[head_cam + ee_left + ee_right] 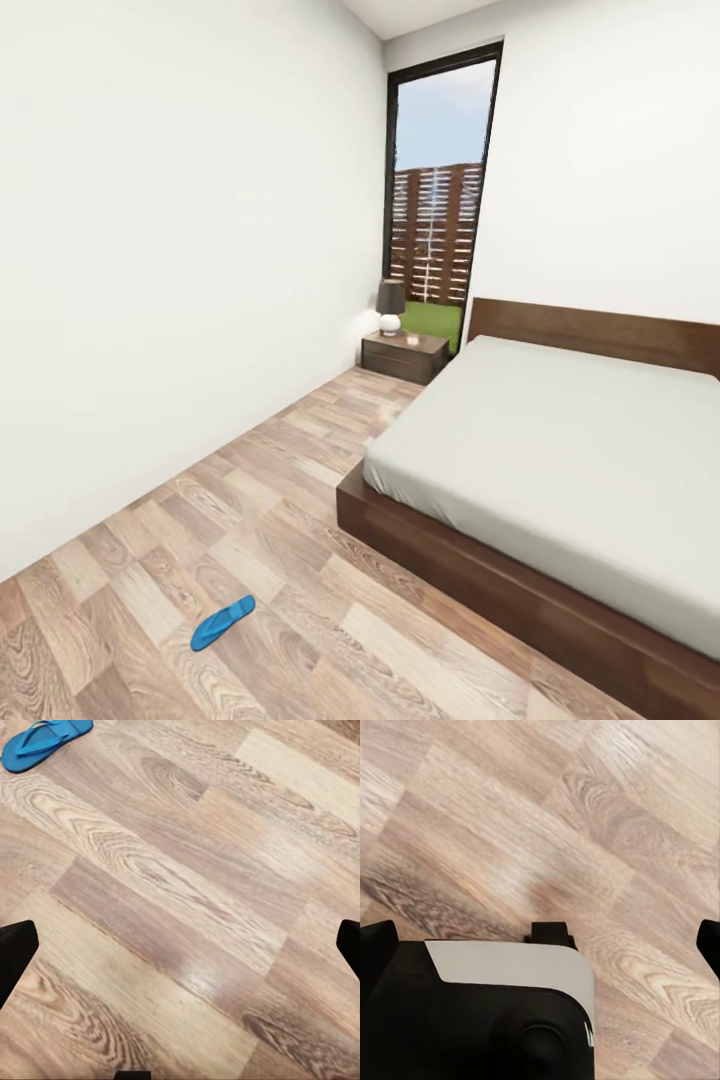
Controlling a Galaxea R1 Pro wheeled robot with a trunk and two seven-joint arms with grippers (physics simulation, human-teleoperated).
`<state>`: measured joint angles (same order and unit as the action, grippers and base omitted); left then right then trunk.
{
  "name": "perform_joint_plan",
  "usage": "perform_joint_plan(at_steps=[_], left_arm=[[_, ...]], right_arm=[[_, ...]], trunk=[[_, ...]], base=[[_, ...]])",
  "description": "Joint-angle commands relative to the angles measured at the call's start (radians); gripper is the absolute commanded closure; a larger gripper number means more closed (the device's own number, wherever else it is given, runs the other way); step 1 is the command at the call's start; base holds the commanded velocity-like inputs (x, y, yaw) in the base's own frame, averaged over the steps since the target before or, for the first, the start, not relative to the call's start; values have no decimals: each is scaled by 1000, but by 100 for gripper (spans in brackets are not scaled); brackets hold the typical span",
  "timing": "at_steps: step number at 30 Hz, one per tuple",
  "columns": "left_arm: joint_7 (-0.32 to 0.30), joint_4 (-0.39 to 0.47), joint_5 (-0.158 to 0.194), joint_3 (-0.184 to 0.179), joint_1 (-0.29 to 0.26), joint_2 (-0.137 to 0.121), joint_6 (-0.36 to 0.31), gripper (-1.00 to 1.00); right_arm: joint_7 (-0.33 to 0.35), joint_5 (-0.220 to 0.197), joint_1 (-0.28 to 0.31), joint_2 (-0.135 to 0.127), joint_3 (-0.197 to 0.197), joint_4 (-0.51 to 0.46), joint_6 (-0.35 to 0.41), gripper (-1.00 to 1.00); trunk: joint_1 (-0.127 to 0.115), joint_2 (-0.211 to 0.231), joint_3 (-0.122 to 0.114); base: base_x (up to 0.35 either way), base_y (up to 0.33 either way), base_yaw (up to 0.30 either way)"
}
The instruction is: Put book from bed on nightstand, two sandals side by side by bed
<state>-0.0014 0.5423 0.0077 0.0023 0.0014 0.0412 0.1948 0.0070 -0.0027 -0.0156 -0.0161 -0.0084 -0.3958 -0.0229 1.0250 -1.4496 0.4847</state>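
Note:
One bright-blue sandal (222, 622) lies flat on the wood floor, left of the bed's foot corner and well clear of the frame. The bed (560, 450) has a bare light-grey mattress on a dark-brown frame; the book is out of view. A dark-brown nightstand (403, 357) stands at the head of the bed by the window. In the left wrist view the sandal (45, 742) lies far beyond my left gripper (180, 949), which hangs open over bare planks. My right gripper (540, 943) is open too, above the floor and the robot's black and white base (510, 975).
A table lamp (391, 306) and a small object sit on the nightstand. A tall black-framed window (440, 190) is behind it. A white wall (150, 250) runs along the left, leaving a floor strip between it and the bed.

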Motion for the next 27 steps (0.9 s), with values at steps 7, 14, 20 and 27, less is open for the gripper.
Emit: perform_joint_plan(at_steps=[7, 14, 20, 27], left_arm=[[0, 0, 1, 1, 0, 0, 4, -100], [0, 0, 1, 0, 0, 0, 5, -100], [0, -1, 2, -1, 0, 1, 3, -100], [0, 0, 1, -1, 0, 0, 4, -100]], right_arm=[[1, 0, -1, 0, -1, -2, -5, -100], [1, 0, -1, 0, -13, -2, -6, -100], [1, 0, 0, -1, -25, -2, -6, -100], [0, 0, 0, 1, -27, -1, -6, -100]], trunk=[[0, 0, 7], [0, 0, 11], [0, 0, 12], [0, 0, 14]], base=[[0, 0, 127], [0, 0, 113], [0, 0, 206], [0, 0, 246]])
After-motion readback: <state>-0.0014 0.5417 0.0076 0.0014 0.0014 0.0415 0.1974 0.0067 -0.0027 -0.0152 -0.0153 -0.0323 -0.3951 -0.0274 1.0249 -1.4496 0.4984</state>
